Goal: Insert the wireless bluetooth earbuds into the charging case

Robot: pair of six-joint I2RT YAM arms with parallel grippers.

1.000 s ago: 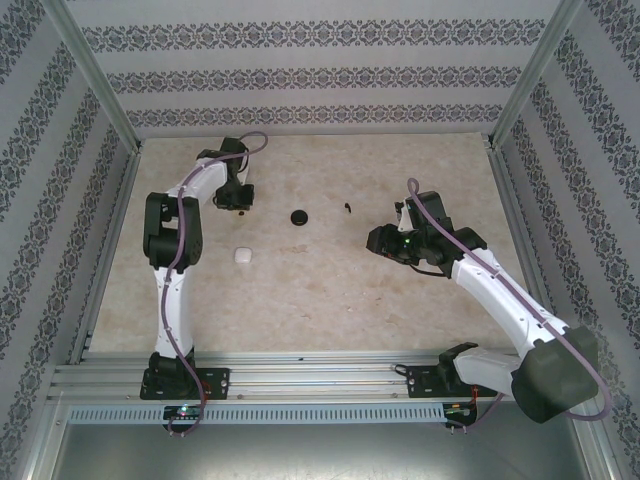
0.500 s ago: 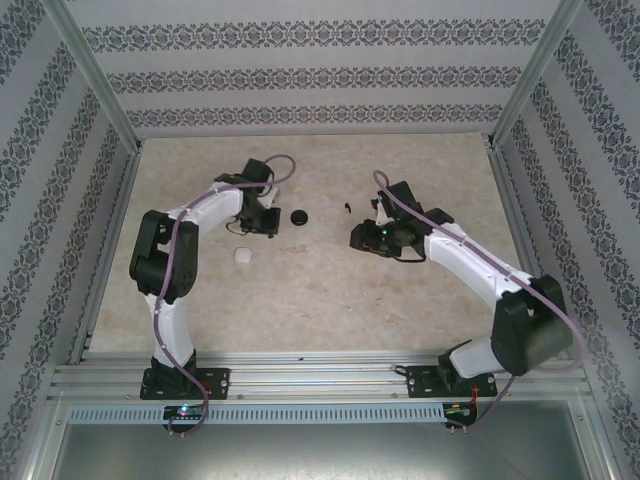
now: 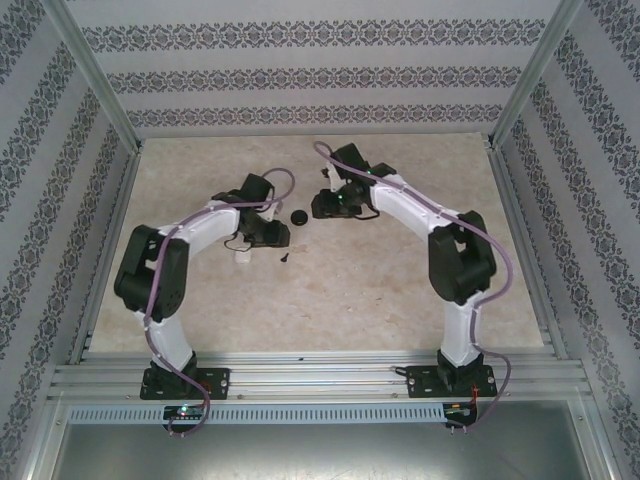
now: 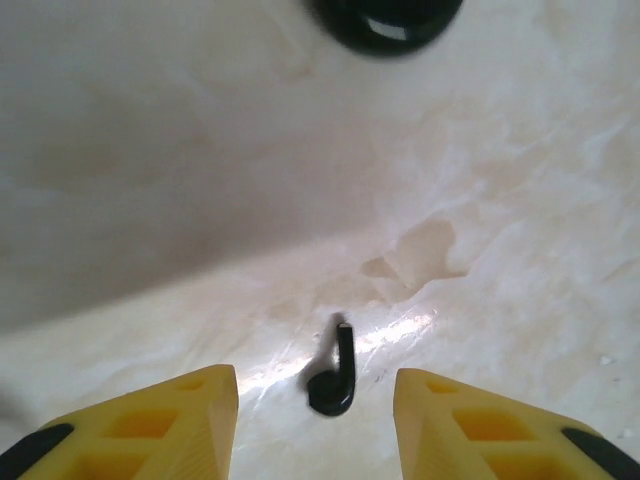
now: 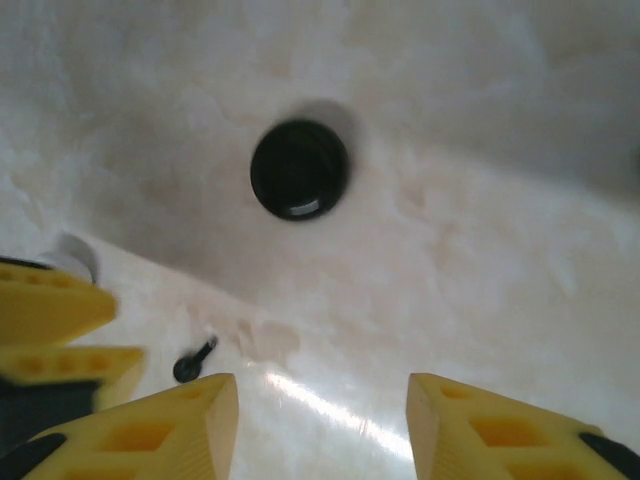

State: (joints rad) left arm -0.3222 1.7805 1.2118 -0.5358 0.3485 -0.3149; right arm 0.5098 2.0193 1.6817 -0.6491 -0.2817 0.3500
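Evidently the left gripper [image 4: 316, 402] stands open, its fingers either side of a black earbud [image 4: 335, 372] that lies loose on the table [image 4: 520, 250] and touches neither; I judge it has just let go of the earbud. The right gripper [image 5: 322, 402] is open and empty, with a black round disc [image 5: 298, 170] at its 9 o'clock. The white case [image 3: 241, 258] sits at the left gripper's 8 o'clock.

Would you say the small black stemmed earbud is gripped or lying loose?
Lying loose: the earbud rests on the beige marbled table between the spread yellow fingers of the left gripper, touching neither.
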